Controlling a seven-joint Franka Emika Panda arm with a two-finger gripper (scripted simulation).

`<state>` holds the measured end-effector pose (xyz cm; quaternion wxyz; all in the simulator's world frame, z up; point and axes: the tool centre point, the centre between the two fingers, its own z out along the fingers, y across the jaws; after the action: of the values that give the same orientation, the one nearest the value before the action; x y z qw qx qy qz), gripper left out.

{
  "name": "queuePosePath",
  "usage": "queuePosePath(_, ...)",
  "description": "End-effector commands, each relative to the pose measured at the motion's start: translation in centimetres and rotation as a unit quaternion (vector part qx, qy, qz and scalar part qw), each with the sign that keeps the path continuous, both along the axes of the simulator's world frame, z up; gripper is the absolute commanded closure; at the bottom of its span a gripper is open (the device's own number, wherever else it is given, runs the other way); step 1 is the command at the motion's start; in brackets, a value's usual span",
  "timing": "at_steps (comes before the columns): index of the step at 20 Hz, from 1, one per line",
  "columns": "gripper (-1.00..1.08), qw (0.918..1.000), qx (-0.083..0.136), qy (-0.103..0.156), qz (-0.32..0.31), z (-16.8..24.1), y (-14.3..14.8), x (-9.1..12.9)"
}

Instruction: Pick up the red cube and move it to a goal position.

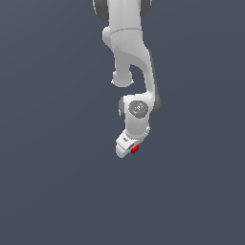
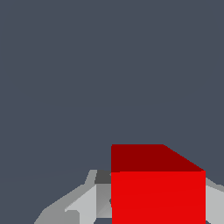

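The red cube (image 1: 135,149) is a tiny bright red block at the tip of my white gripper (image 1: 130,148), below the middle of the exterior view. In the wrist view the red cube (image 2: 157,188) fills the space between the two grey fingers (image 2: 83,203), one on each side and touching it. My gripper (image 2: 157,212) is shut on the cube. The arm reaches down from the top of the exterior view. No goal marker shows in either view.
A plain dark grey-blue surface (image 1: 52,143) fills both views around the arm. The white arm links (image 1: 129,52) stand above the gripper in the exterior view.
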<state>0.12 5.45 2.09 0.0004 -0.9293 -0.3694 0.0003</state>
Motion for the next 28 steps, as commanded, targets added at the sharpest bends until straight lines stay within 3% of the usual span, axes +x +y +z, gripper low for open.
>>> queuePosePath(1,1.08,1.0000,0.000,0.000,0.000,0.3,0.0,-0.2)
queuePosePath(8,1.08,1.0000,0.000,0.000,0.000,1.9,-0.4,-1.9)
queuePosePath(20,1.08,1.0000,-0.001,0.000,0.000,7.4,-1.5,-7.4)
queuePosePath(28,1.08,1.0000,-0.001,0.000,0.000,9.8,-1.9,-9.6)
